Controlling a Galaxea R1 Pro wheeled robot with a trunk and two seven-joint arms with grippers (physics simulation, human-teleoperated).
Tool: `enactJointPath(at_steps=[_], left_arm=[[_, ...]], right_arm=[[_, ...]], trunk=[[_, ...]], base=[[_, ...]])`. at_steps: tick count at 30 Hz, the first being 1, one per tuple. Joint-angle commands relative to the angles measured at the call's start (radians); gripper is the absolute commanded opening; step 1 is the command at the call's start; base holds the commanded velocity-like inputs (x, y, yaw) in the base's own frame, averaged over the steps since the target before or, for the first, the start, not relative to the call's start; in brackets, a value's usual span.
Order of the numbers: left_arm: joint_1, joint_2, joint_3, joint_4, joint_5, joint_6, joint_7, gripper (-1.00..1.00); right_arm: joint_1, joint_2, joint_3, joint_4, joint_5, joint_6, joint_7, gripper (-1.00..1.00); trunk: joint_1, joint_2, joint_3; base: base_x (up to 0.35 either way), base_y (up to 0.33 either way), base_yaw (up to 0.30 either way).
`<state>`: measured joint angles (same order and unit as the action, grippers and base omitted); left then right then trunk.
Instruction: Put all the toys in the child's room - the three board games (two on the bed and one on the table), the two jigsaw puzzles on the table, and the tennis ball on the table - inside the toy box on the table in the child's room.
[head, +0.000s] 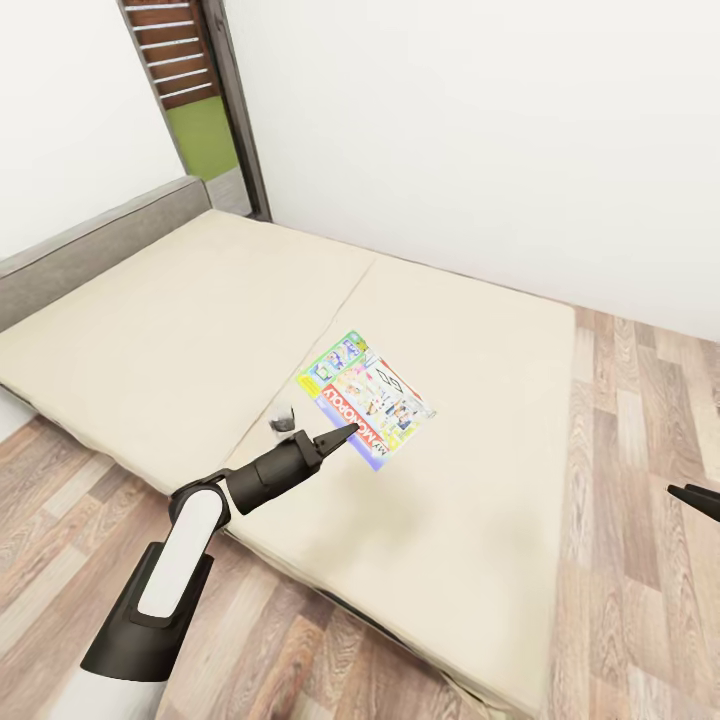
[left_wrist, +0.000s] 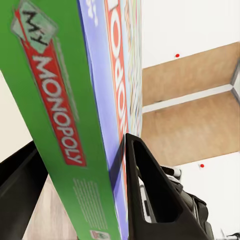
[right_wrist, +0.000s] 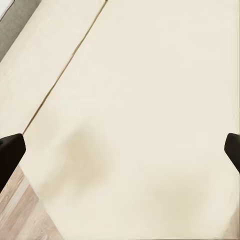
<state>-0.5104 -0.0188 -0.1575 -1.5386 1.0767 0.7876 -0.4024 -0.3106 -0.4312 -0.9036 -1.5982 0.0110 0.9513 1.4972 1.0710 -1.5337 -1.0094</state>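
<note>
Left arm (head: 190, 540): white glossy forearm shell, black base segment and black tapered wrist ending in a pointed black tip. Small grey bracket sits on the wrist. Left gripper (left_wrist: 80, 190): matte black fingers (left_wrist: 150, 195), hollow, ribbed. Right gripper (right_wrist: 120, 150): two black fingertips (right_wrist: 10, 152), rounded.

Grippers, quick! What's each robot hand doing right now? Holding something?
Left gripper: closed on the edge of the Monopoly box, over the bed.
Right gripper: open, holding nothing.
</note>
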Motion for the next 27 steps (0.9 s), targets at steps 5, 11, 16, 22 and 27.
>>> enactJointPath(at_steps=[5, 11, 16, 22, 27], left_arm=[[0.0, -0.001, 0.001, 0.0, 0.002, 0.006, -0.001, -1.0], [0.0, 0.0, 0.001, 0.0, 0.001, 0.005, -0.001, -1.0], [0.0, 0.0, 0.001, 0.0, 0.0, 0.005, -0.001, -1.0], [0.0, 0.0, 0.001, 0.0, 0.0, 0.005, -0.001, -1.0], [0.0, 0.0, 0.001, 0.0, 0.0, 0.005, -0.002, -1.0]], right_arm=[[-0.001, -0.001, -0.001, 0.0, 0.001, 0.01, 0.005, 1.0], [-0.001, -0.001, -0.001, 0.0, 0.002, 0.01, 0.005, 1.0], [-0.001, -0.001, -0.001, 0.0, 0.002, 0.01, 0.005, 1.0], [-0.001, -0.001, -0.001, 0.0, 0.002, 0.01, 0.005, 1.0], [-0.001, -0.001, -0.001, -0.001, 0.001, 0.01, 0.005, 1.0]], trunk=[[0.0, 0.0, 0.007], [0.0, 0.0, 0.016], [0.0, 0.0, 0.024], [0.0, 0.0, 0.033], [0.0, 0.0, 0.04]], base=[[0.0, 0.0, -0.144], [0.0, 0.0, -0.144], [0.0, 0.0, -0.144], [0.0, 0.0, -0.144], [0.0, 0.0, -0.144]])
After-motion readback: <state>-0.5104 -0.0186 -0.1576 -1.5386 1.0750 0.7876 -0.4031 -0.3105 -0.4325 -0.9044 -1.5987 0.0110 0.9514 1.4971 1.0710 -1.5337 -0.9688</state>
